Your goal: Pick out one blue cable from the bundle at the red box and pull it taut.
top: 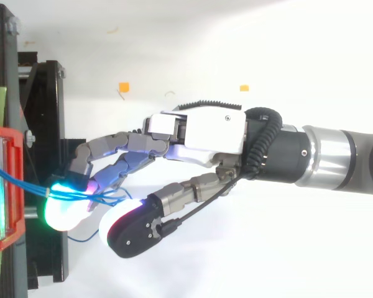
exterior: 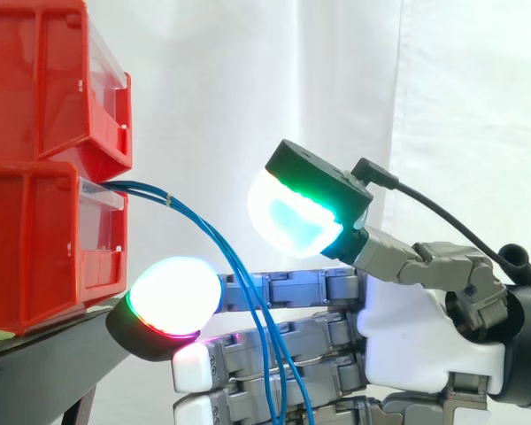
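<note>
A bundle of thin blue cables (exterior: 203, 230) comes out of the lower red bin (exterior: 35, 248) and sags down to the right. My hand (exterior: 407, 328) reaches in from the right with its fingers stretched toward the bin, and the cables hang across the front of them. One glowing fingertip (exterior: 173, 297) sits just below the bin's front edge. The thumb pad (exterior: 292, 217) stands raised above the cables, apart from the fingers. From above, the cables (top: 25, 183) run from the red bin (top: 6, 149) across the fingertips of the hand (top: 205, 133). No cable is pinched.
A second red bin (exterior: 44, 80) is stacked on the lower one. Both rest on a black stand (exterior: 62, 350) at the left. A white curtain hangs behind. Two small orange marks (top: 124, 87) lie on the white surface beyond the hand.
</note>
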Available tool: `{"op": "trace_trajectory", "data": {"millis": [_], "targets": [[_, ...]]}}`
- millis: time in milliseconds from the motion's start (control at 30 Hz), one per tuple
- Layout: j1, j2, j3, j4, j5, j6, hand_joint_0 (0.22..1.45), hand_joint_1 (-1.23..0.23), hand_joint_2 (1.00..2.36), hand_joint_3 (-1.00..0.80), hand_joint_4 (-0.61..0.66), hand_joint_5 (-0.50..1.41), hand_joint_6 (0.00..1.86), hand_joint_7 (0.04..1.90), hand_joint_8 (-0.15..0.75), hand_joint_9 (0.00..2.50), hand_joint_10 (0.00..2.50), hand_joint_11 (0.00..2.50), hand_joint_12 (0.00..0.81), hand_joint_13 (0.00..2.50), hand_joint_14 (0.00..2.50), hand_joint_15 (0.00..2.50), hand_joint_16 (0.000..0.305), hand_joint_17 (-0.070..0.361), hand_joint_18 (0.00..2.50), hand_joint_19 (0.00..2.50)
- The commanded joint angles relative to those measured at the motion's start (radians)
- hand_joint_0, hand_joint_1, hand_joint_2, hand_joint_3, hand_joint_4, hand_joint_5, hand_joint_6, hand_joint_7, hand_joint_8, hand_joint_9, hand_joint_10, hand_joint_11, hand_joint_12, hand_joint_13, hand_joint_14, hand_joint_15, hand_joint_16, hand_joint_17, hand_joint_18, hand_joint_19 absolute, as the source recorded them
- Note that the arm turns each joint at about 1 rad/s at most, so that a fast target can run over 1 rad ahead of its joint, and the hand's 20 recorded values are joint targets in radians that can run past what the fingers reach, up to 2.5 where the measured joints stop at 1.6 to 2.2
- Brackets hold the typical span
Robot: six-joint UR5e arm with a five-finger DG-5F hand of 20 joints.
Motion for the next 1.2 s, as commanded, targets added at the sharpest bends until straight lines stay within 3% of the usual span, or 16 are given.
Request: {"op": "trace_trajectory", "data": {"millis": [0, 400, 1167], "targets": [[-0.004, 0.0, 0.002, 0.0, -0.005, 0.003, 0.59, -0.56, 1.01, -0.38, 0.12, -0.17, 0.5, 1.03, 0.21, 0.64, 0.02, 0.6, 0.303, 0.65, 0.02, 0.55, 0.045, 0.102, 0.48, 0.76], [-0.017, 0.0, 0.008, 0.0, -0.021, 0.003, 0.6, -0.56, 1.01, -0.37, 0.11, -0.16, 0.5, 1.06, 0.209, 0.65, 0.02, 0.59, 0.303, 0.66, 0.02, 0.56, 0.045, 0.102, 0.48, 0.76], [-0.017, 0.0, 0.023, -0.011, -0.027, 0.001, 0.6, -0.54, 1.01, -0.37, 0.09, -0.14, 0.5, 1.15, 0.209, 0.66, 0.02, 0.6, 0.305, 0.68, 0.02, 0.57, 0.045, 0.101, 0.49, 0.77]]}}
